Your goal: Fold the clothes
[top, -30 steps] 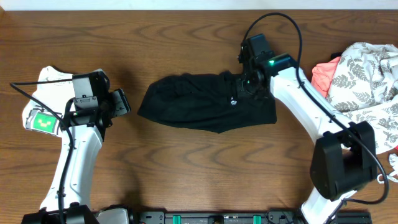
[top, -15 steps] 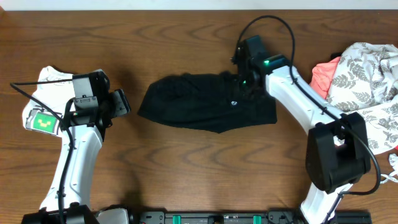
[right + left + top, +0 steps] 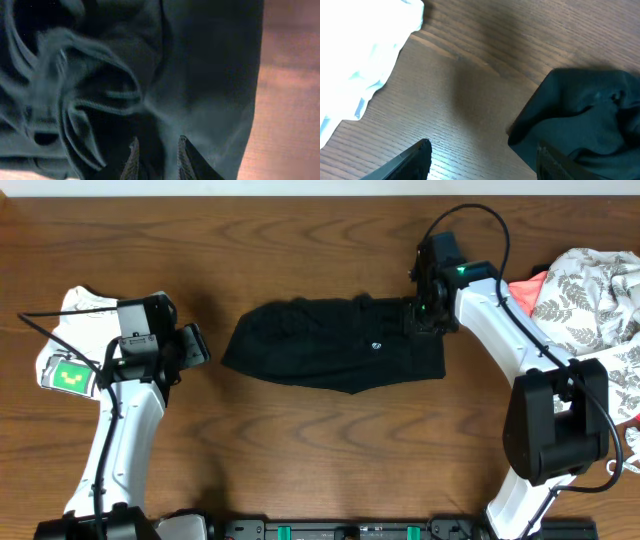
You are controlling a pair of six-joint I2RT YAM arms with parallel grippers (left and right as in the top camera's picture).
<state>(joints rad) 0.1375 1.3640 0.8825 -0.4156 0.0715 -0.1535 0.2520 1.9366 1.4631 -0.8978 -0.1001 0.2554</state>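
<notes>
While the left end effector hangs released, the right end effector hovers over the black garment. It lies rumpled.

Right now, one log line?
black garment spread, rumpled | left gripper open, off its left end | right gripper over its right end, holding nothing

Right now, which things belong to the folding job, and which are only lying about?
Job: black garment; right gripper, over its right edge.
Lying about: leaf-print cloth; coral cloth; white cloth at the far left.
</notes>
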